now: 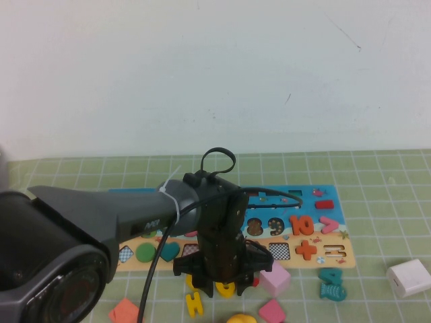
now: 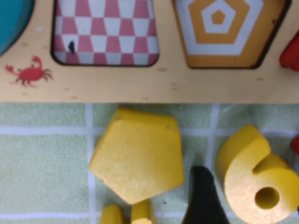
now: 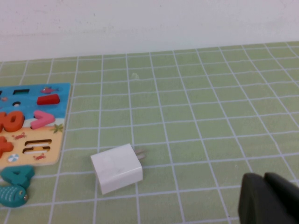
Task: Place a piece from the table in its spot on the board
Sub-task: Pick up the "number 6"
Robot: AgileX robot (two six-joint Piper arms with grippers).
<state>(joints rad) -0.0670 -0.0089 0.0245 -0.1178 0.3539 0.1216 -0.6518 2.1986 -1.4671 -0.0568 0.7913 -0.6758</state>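
On the green mat lies the board, the left gripper low at its near edge over the yellow 6; one finger is beside it, its spread and hold unclear. The right gripper is off right.

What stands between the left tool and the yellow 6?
Nothing visible. The left tool hangs just over the yellow 6, one dark finger right beside it. The yellow pentagon lies on the finger's other side, apart from the 6. The right tool stays far away near the white charger.
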